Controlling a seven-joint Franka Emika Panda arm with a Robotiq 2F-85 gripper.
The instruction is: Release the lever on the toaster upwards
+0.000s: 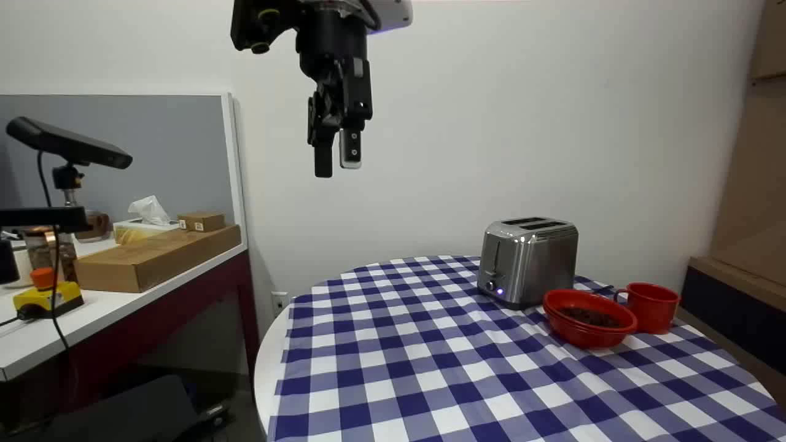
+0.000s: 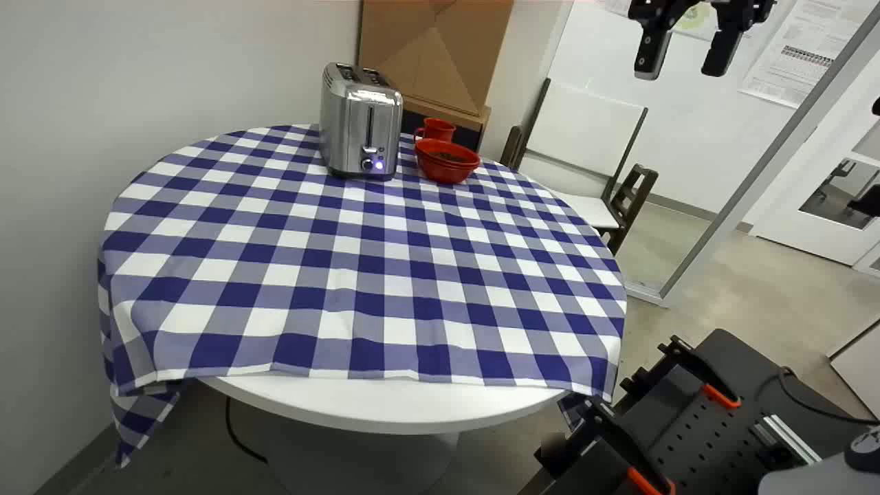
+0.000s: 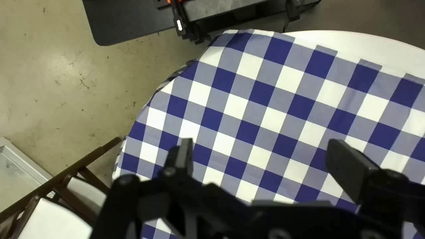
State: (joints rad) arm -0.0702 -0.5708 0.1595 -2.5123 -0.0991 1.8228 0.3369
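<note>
A silver two-slot toaster [image 1: 543, 267] stands upright on the checked tablecloth near the wall. It also shows in an exterior view [image 2: 344, 130] with its lever face toward the camera. The toaster's lever [image 2: 370, 150] sits at the bottom of its vertical slot, just above a dial and a glowing blue-violet light. The lever [image 1: 489, 273] looks low in that exterior view too. My gripper [image 1: 336, 167] hangs high above the table, well away from the toaster. It also shows in an exterior view [image 2: 680, 72]. In the wrist view the gripper [image 3: 260, 146] is open and empty over the cloth; the toaster is out of that view.
Stacked red bowls [image 1: 583, 334] with dark bits inside and a red mug [image 1: 654, 307] stand beside the toaster. The round table's white rim [image 2: 385, 405] shows past the cloth. A chair [image 2: 577, 137] stands beyond the table. A side desk holds a cardboard box [image 1: 156, 258].
</note>
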